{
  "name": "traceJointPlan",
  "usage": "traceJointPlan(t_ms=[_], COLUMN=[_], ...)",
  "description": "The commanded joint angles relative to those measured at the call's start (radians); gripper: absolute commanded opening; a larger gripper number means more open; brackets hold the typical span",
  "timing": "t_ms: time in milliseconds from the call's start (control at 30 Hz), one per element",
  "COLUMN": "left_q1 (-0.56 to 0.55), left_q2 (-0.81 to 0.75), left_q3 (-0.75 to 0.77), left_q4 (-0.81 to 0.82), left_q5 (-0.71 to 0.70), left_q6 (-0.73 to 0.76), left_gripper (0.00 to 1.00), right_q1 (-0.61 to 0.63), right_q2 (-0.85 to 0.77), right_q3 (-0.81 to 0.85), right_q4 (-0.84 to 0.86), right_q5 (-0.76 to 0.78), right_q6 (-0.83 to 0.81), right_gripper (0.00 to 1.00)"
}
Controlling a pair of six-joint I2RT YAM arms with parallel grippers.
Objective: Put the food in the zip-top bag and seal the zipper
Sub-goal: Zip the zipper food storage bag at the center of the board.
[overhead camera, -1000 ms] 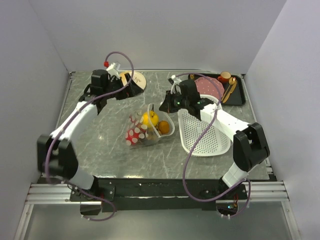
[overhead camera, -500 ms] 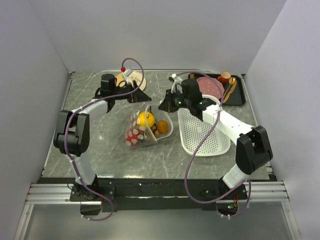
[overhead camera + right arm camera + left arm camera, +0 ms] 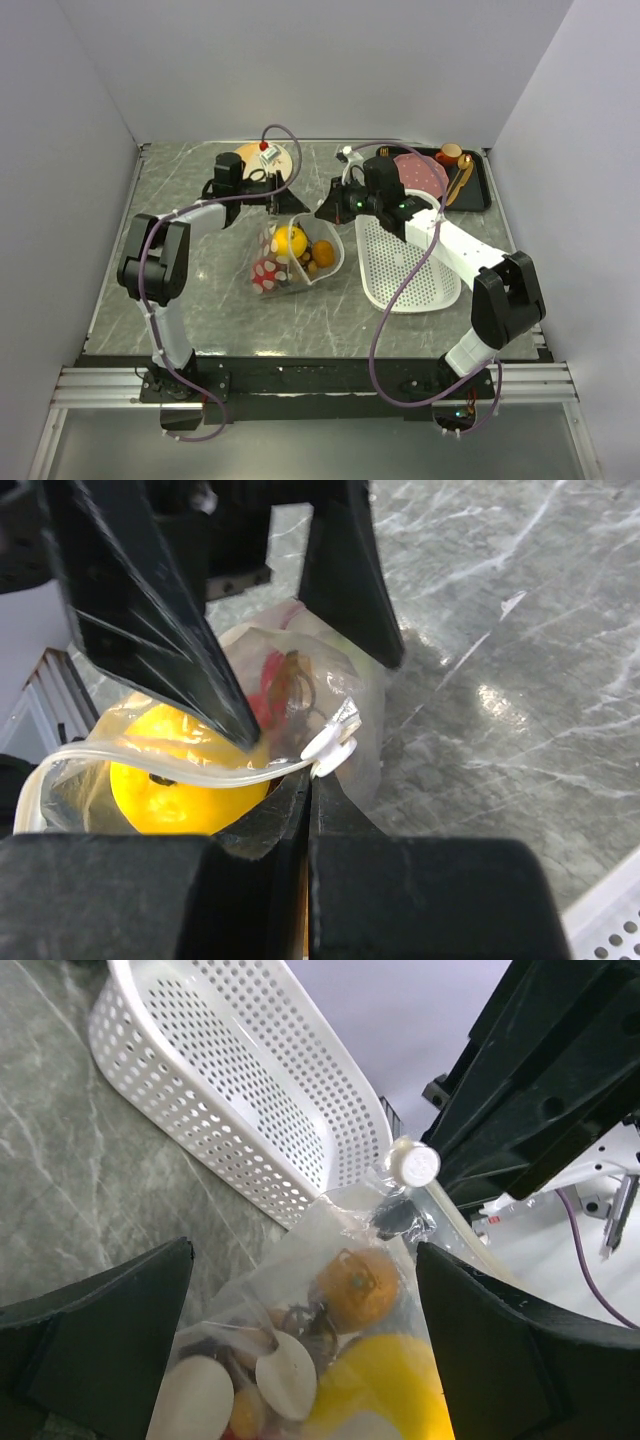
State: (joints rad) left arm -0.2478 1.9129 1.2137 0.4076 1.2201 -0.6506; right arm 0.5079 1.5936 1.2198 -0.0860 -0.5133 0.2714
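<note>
Swinging across from the left side of the table (image 3: 200,290) over the last second, the left arm (image 3: 205,212) now reaches to the far edge of the zip-top bag (image 3: 300,262), while the right arm (image 3: 440,235) and the bag have hardly shifted. The left jaws are spread wide; in the left wrist view their two black fingers (image 3: 110,1340) stand on either side of the bag's upper end without touching it. The right jaws are clenched on the zipper (image 3: 230,772), pinching the strip just beside its white slider (image 3: 335,742), and they hold that corner of the bag lifted off the table. The bag lies near the middle of the table, just left of the white perforated basket (image 3: 410,270). Inside it are the yellow fruit (image 3: 290,240), the brown oval (image 3: 324,251) and the red pieces (image 3: 265,270), with small nuts packed among them in the left wrist view. Whether the zipper is pressed shut along its whole length cannot be told. A tan round disc (image 3: 250,155) sits behind the left arm, and a black tray (image 3: 484,190) with a pink plate (image 3: 425,172) lies at the far right.
</note>
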Motion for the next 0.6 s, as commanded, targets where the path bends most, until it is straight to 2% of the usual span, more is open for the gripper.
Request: traceJointPlan(t_ms=[0, 33, 67, 133, 167, 233, 267, 333, 367, 400, 433, 467, 500, 533, 567], left_q1=[-0.025, -0.027, -0.027, -0.025, -0.025, -0.025, -0.025, -0.025, -0.025, -0.025, -0.024, -0.024, -0.024, -0.024, -0.024], left_q2=[0.023, 0.021, 0.02, 0.014, 0.011, 0.006, 0.003, 0.005, 0.005, 0.003, -0.003, -0.005, -0.005, -0.009, -0.012], left_q3=[0.044, 0.044, 0.041, 0.034, 0.024, 0.015, 0.007, 0.007, 0.015, 0.018, 0.024, 0.035, 0.044, 0.047, 0.047], left_q4=[0.042, 0.025, 0.017, -0.004, 0.003, 0.032, 0.065, 0.082, 0.088, 0.08, 0.062, 0.021, 0.002, -0.009, -0.015], left_q5=[0.05, 0.048, 0.045, 0.03, 0.029, 0.025, 0.018, 0.007, 0.002, -0.008, -0.02, -0.045, -0.053, -0.06, -0.067], left_q6=[0.006, 0.014, 0.019, 0.04, 0.034, 0.002, -0.01, -0.046, -0.052, -0.053, -0.047, -0.038, -0.02, -0.015, -0.014], left_gripper=[0.96, 0.93, 0.84, 0.74, 0.61, 0.52, 0.38, 0.27, 0.15, 0.1, 0.08, 0.01, 0.01, 0.01, 0.01], right_q1=[-0.005, -0.005, -0.003, -0.005, -0.006, -0.008, -0.008, -0.008, -0.008, -0.009, -0.008, -0.011, -0.017, -0.023, -0.031], right_q2=[-0.014, -0.012, -0.011, -0.009, -0.009, -0.007, -0.006, -0.003, -0.001, -0.003, -0.001, -0.003, -0.006, -0.017, -0.026], right_q3=[0.06, 0.063, 0.066, 0.069, 0.07, 0.07, 0.066, 0.063, 0.06, 0.058, 0.057, 0.05, 0.047, 0.038, 0.031], right_q4=[0.069, 0.063, 0.06, 0.052, 0.049, 0.048, 0.049, 0.052, 0.051, 0.04, 0.035, 0.031, 0.02, 0.017, 0.017], right_q5=[-0.036, -0.031, -0.03, -0.016, -0.011, -0.001, 0.001, 0.005, 0.015, 0.027, 0.059, 0.074, 0.099, 0.113, 0.124], right_q6=[-0.005, -0.006, -0.009, -0.012, -0.012, -0.009, -0.006, 0.003, 0.006, 0.014, 0.017, 0.022, 0.043, 0.052, 0.058], right_gripper=[0.0, 0.0, 0.0, 0.0, 0.0, 0.0, 0.0, 0.0, 0.0, 0.0, 0.05, 0.1, 0.15, 0.26, 0.28])
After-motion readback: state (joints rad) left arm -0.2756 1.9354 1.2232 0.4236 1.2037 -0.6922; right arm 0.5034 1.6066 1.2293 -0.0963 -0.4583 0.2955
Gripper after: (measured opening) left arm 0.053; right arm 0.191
